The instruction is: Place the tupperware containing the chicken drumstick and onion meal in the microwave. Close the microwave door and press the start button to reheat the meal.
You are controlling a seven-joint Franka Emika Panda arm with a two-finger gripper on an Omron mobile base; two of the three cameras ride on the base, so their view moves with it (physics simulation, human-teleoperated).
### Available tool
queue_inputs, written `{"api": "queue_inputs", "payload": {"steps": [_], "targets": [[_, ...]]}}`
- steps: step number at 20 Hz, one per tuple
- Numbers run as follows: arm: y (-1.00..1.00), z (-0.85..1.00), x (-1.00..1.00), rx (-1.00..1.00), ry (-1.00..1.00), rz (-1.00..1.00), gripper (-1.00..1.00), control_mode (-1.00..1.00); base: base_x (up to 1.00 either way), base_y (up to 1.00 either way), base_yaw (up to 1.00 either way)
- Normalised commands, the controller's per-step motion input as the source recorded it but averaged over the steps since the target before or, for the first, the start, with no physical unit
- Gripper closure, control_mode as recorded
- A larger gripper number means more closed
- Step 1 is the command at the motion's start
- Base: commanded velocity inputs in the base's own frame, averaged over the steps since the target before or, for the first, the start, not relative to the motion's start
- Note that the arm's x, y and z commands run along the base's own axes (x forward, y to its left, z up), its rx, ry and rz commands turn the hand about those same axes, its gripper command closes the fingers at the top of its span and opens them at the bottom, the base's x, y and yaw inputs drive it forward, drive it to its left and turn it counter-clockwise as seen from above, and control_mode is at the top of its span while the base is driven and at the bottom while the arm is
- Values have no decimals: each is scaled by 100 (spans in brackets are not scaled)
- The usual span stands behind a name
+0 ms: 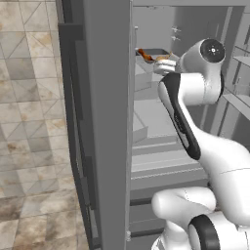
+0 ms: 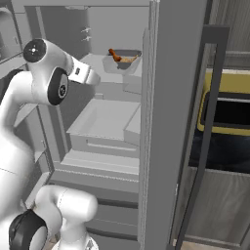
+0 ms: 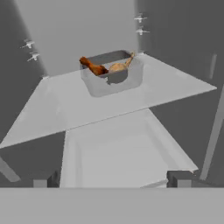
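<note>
1. Left base view: the tupperware [image 1: 155,55] sits on a grey shelf [image 1: 146,68] inside an open fridge, high and well back. The white arm reaches toward it; the hand's end is hidden behind the arm's wrist, so its gap cannot be read here. An orange-brown chicken drumstick [image 1: 144,54] pokes above the container rim. A tall grey panel blocks the container's left part.
2. Right base view: the tupperware [image 2: 123,60] rests on the upper shelf [image 2: 97,62], beyond and right of the arm's wrist, apart from it. The drumstick [image 2: 114,54] leans at its left.
3. Hand view: the hand [image 3: 112,177] is spread wide, its fingertips [image 3: 177,176] empty, touching nothing. The tupperware [image 3: 112,73] stands ahead, well apart, holding the drumstick [image 3: 92,67] and a golden onion [image 3: 117,67].
</note>
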Motion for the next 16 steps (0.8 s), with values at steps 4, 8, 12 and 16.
{"api": "queue_inputs", "payload": {"steps": [4,8,12,16], "targets": [[-12,11,20,4,10,-8,-100,-100,0,0,0],[-28,0,14,11,0,-1,-100,-100,0,0,0],[-30,-6,11,13,0,0,-100,-100,0,0,0],[-21,-12,28,13,0,0,-100,-100,0,0,0]]}}
